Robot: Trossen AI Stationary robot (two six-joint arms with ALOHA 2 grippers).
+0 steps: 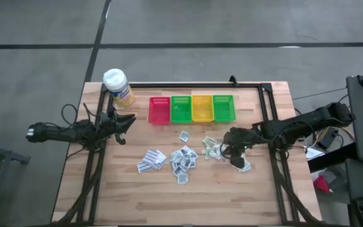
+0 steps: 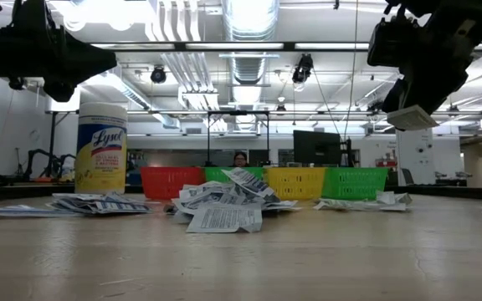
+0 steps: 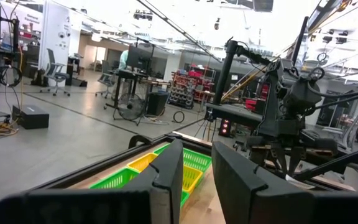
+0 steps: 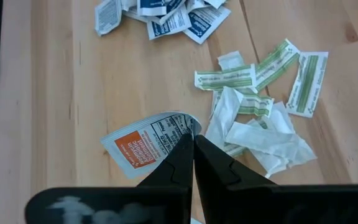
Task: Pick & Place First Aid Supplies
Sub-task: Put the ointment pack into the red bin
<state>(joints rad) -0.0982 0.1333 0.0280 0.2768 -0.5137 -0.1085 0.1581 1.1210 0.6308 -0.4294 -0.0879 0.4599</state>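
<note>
Small white sachets lie flat on the wooden table in loose heaps: grey-printed ones (image 1: 151, 159), blue-printed ones (image 1: 183, 159) and green-printed ones (image 1: 212, 148). My right gripper (image 1: 237, 157) is just right of the green-printed heap, shut on a white sachet with an orange patch (image 4: 143, 148). My left gripper (image 1: 126, 123) waits open above the table's left side, near the yellow bottle (image 1: 117, 86), with nothing between its fingers (image 3: 166, 180). My right gripper pinches the sachet's black-printed end (image 4: 178, 129) between its two fingertips; the orange-printed end sticks out free. The fingers slant down from the table's right side. The sachet (image 2: 412, 117) hangs below the fingers, lifted clear of the table.
Several bins stand in a row at the far middle: red (image 1: 159, 110), green (image 1: 181, 108), yellow (image 1: 202, 107), green (image 1: 223, 107). A black frame (image 1: 266, 107) runs along the table's far and side edges. Bare wood lies near the front edge.
</note>
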